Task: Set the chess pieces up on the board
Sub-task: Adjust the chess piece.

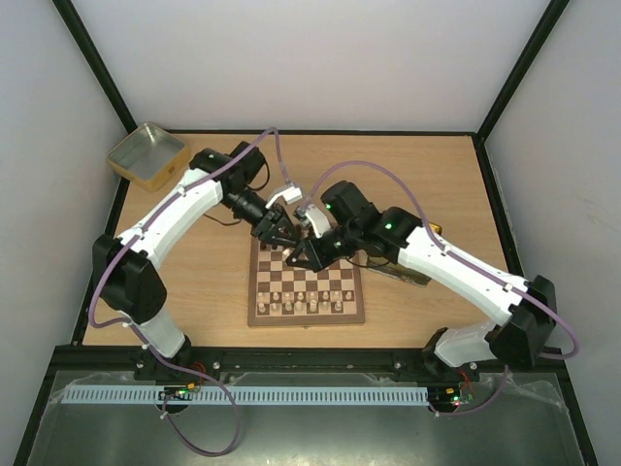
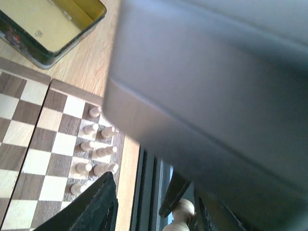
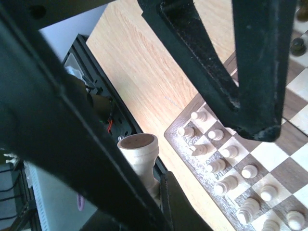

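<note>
From above, your left tool [image 1: 277, 231] and right tool [image 1: 312, 250] are crowding nose to nose over the far edge of the board [image 1: 307, 321], which is lying in the middle of the surface [image 1: 204, 282]. The cream chess pieces [image 1: 301, 303] are standing in two rows along its near side. With the tools this close, any sideways swing is risking a knock between them.

In the left wrist view, the left tool's jaws are standing apart and gripping nothing. A cream piece [image 2: 182, 211] is hanging just beside a black finger [image 2: 172, 191]; I cannot tell whose. If that finger is brushing it as you move, you are risking twisting it askew.

In the right wrist view, your right tool is clamping the cream piece, which is sitting out past the board's corner. A turned wooden shape may be swivelling or slipping in so narrow a grip. Lowering it among those packed rows is risking toppled neighbours.
</note>
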Available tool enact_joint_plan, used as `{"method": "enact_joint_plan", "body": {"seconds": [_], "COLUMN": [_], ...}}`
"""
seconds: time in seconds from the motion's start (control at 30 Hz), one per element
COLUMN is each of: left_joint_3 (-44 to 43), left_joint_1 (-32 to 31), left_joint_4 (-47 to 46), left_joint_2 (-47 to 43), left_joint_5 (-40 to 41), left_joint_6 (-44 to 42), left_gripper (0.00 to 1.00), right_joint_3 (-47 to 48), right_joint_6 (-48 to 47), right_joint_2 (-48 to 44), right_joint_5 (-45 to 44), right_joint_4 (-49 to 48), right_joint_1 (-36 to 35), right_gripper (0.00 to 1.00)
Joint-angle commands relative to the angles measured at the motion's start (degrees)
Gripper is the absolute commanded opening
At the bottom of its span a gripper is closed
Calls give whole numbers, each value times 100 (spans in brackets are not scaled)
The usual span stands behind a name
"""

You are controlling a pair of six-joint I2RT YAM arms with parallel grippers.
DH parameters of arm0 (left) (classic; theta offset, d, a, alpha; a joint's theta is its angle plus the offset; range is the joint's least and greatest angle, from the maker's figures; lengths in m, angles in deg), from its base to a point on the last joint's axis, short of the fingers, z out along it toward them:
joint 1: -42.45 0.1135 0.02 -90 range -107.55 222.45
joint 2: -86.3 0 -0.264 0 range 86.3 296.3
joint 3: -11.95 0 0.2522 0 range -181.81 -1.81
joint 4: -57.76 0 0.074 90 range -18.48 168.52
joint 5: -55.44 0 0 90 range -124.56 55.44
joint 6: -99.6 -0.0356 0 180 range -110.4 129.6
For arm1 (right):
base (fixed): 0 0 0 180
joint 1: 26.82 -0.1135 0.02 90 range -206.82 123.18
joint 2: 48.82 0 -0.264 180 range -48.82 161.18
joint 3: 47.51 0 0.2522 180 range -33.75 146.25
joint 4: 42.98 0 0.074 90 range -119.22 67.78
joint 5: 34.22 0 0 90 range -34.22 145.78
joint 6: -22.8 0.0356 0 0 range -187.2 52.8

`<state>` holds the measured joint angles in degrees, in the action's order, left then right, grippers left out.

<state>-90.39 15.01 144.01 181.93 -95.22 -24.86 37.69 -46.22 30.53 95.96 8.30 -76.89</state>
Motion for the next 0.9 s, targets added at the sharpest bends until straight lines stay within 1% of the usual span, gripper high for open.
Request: {"method": "enact_joint_plan", "body": {"seconds": [0.0, 0.23, 0.37, 0.5, 0.67, 0.7, 0.8, 0.87], "left_joint_3": [-562, -627, -588, -487, -340, -301, -231, -206], "left_joint_1": [-160, -427, -439, -447, -460, -458, -463, -457], "left_joint_4": [173, 193, 187, 187, 182, 184, 179, 177], "left_joint_2": [195, 212, 147, 93, 26, 33, 66, 94], "left_joint_5": [-160, -762, -1132, -1193, -1121, -1111, -1044, -1042], "left_joint_6": [595, 727, 756, 741, 687, 678, 651, 642], "left_gripper": [43, 33, 30, 28, 29, 31, 39, 41], "right_joint_3": [-131, -434, -621, -778, -839, -823, -753, -711], "right_joint_6": [-133, -42, 1, 38, 56, 52, 32, 13], "right_joint_2": [-331, -777, -1043, -1202, -1312, -1304, -1286, -1269], "right_joint_5": [-334, -318, -371, -408, -432, -440, -431, -456], "right_joint_4": [140, 12, -56, -112, -185, -169, -147, -113], "right_joint_1": [239, 335, 363, 386, 416, 414, 425, 426], "right_gripper": [2, 2, 2, 2, 2, 2, 2, 2]}}
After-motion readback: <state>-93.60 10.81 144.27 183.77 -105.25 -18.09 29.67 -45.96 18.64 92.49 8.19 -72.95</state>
